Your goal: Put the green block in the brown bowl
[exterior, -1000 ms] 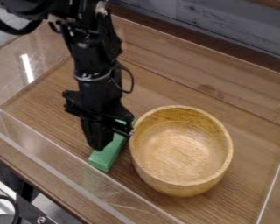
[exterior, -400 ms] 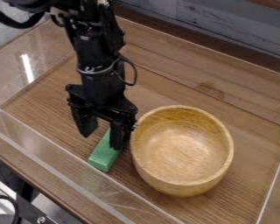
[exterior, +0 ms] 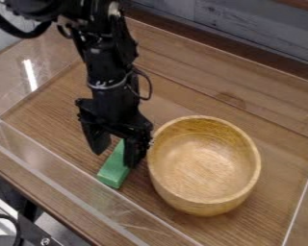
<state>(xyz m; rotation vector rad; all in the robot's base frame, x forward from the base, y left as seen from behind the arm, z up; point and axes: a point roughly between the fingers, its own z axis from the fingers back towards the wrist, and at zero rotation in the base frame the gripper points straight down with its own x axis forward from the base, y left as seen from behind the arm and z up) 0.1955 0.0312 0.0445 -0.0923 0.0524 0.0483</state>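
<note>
camera view: my gripper [exterior: 115,149] points straight down over the near part of the wooden table [exterior: 221,91], with the jaws released and spread wide, one finger on each side of the green block [exterior: 115,170]. nothing is grasped. the green block lies flat on the table, just left of the brown bowl [exterior: 204,163] and near its rim; whether the two touch i cannot tell. the bowl stands upright and holds nothing. a clear wall [exterior: 66,207] runs along the near edge of the table.

step in hand, by my judgement: the pick, with the jaws set about the block but not closed on it. the task is at an early stage, the block not yet in the bowl.

next move calls for closing on the block's narrow sides, lifting clear of the thick rim, carrying right over the bowl's hollow, then letting go.
</note>
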